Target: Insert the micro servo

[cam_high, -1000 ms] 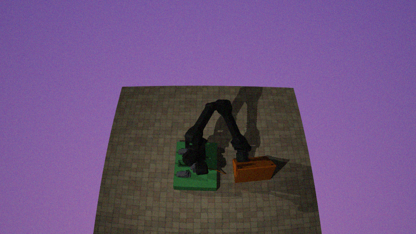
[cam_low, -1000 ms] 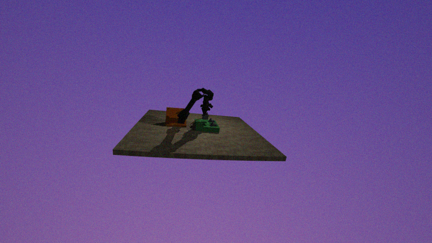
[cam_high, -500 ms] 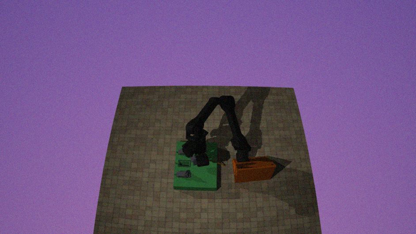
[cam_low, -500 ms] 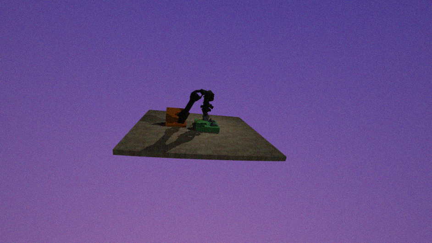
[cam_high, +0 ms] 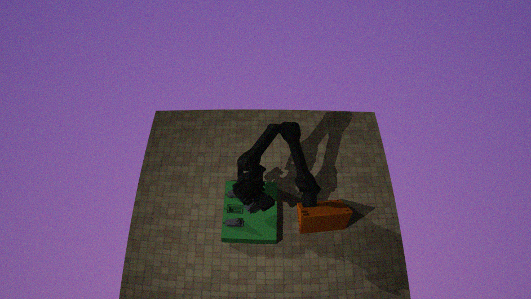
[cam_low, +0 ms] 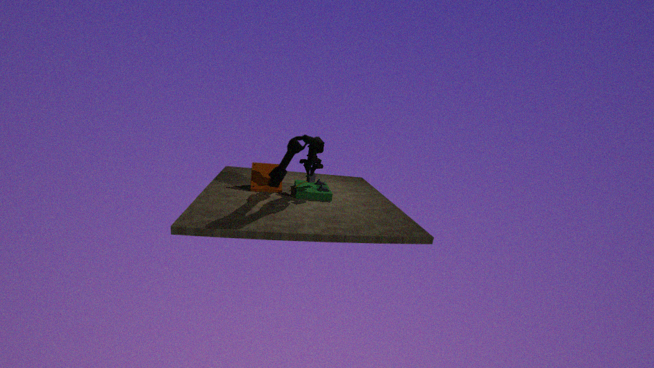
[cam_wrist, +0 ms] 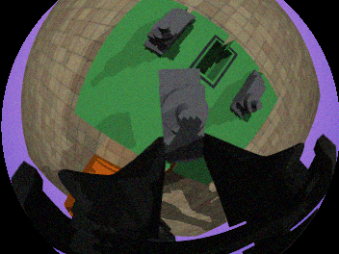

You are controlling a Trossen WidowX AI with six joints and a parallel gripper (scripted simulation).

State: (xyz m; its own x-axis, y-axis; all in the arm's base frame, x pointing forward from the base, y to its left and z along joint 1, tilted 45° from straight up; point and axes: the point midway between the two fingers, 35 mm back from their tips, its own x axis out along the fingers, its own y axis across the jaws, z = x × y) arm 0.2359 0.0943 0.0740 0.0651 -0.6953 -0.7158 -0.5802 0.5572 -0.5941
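Observation:
My gripper [cam_high: 254,206] [cam_low: 311,176] [cam_wrist: 182,139] is shut on the loose grey micro servo [cam_high: 248,206] [cam_wrist: 183,106] and holds it a little above the green deck [cam_high: 261,227] [cam_low: 312,195] [cam_wrist: 122,88]. The marked empty pocket [cam_high: 228,208] [cam_wrist: 204,52] is a dark outlined rectangle on the deck. It lies just beside the held servo and is not covered by it. Two other grey servos sit in the deck on either side of the pocket: one servo [cam_high: 234,222] [cam_wrist: 169,31] and another servo [cam_high: 230,193] [cam_wrist: 248,95]. Only a short bit of the held servo's cable shows.
An orange box [cam_high: 323,218] [cam_low: 261,176] [cam_wrist: 96,168] stands right of the deck and carries the arm's base. The deck rests on a tiled floor slab [cam_high: 185,167] [cam_low: 347,214].

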